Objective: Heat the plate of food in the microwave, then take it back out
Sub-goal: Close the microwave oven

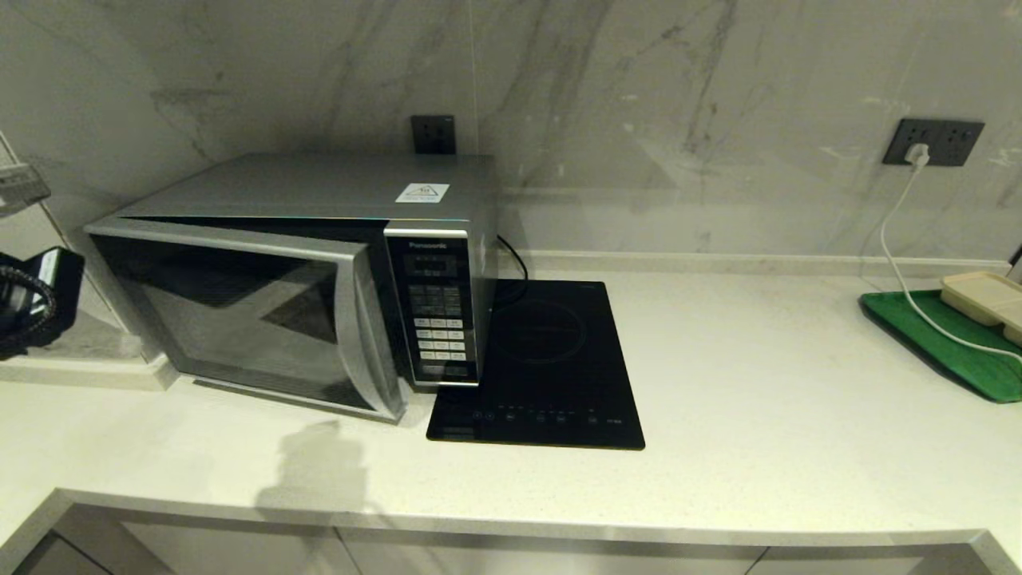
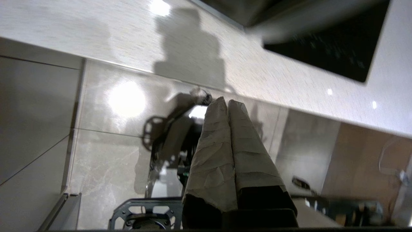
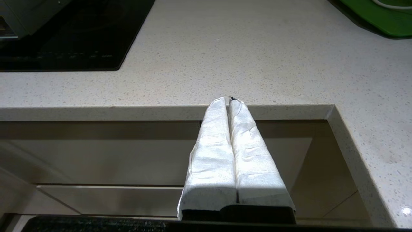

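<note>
The silver microwave (image 1: 319,263) stands at the left of the counter, and its dark glass door (image 1: 239,311) hangs slightly ajar, swung out on its handle side. The plate of food shows in no view. My left gripper (image 2: 228,102) is shut with nothing between its taped fingers; it hangs well above the counter's height, near the microwave. My right gripper (image 3: 228,100) is also shut and empty, held above the counter's front edge to the right of the hob. Part of my left gripper appears at the left edge of the head view.
A flat black induction hob (image 1: 543,367) lies right beside the microwave. At the far right a green tray (image 1: 950,343) carries a beige rectangular tray (image 1: 986,299), with a white cable (image 1: 902,263) running over it from a wall socket. The black thing at the far left is part of my left arm and gripper.
</note>
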`<state>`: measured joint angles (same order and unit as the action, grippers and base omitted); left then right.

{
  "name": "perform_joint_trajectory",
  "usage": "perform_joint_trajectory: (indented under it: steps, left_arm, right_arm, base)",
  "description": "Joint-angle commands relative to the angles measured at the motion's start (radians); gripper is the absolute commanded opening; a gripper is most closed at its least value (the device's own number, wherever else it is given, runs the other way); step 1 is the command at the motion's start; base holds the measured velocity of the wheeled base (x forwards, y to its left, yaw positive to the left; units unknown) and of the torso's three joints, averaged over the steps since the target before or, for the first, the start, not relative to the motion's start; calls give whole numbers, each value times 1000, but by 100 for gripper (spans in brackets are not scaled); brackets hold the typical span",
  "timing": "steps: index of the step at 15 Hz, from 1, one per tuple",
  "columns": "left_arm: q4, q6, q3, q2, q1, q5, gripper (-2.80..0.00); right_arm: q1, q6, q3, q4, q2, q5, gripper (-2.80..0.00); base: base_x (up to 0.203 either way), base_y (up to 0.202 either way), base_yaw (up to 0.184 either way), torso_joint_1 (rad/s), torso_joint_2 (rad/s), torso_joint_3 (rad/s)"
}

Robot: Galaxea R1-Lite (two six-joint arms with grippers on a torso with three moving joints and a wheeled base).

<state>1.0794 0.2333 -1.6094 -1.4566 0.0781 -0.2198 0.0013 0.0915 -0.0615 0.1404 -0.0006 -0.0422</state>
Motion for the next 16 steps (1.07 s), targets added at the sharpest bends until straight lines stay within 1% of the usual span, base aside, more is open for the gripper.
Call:
perform_joint_trajectory:
  steps: [1, 2, 3, 4, 7, 8, 14, 16]
  left_arm:
    - [-6, 29, 11, -28, -122, -4, -280]
    - [-53, 62, 12, -64, -161, -4, -280]
    - [-119, 87, 13, -96, -180, -3, -280]
    - [-171, 95, 14, -124, -186, -2, -280]
    - [-306, 92, 11, -216, -188, 12, -280]
    - [-335, 92, 11, -239, -189, 17, -280]
    - [-361, 98, 5, -260, -200, 10, -280]
    - [-416, 102, 11, -255, -235, 9, -280]
  right_arm:
    - [0, 1, 0, 1, -1, -1, -280]
    - [0, 1, 0, 1, -1, -1, -280]
    - [0, 1, 0, 1, -1, -1, -280]
    - [0, 1, 0, 1, 1, -1, -280]
    - [0, 1, 0, 1, 1, -1, -280]
    - [0, 1, 0, 1, -1, -1, -280]
    - [0, 1, 0, 1, -1, -1, -280]
    - [0, 1, 0, 1, -1, -1, -280]
  base:
    - [0, 0, 0, 0, 0, 0]
    - [0, 0, 0, 0, 0, 0]
    - [0, 0, 0, 0, 0, 0]
    - [0, 0, 0, 0, 0, 0]
    - [0, 0, 0, 0, 0, 0]
    - [0, 0, 0, 0, 0, 0]
    - [0, 0, 0, 0, 0, 0]
    - [0, 0, 0, 0, 0, 0]
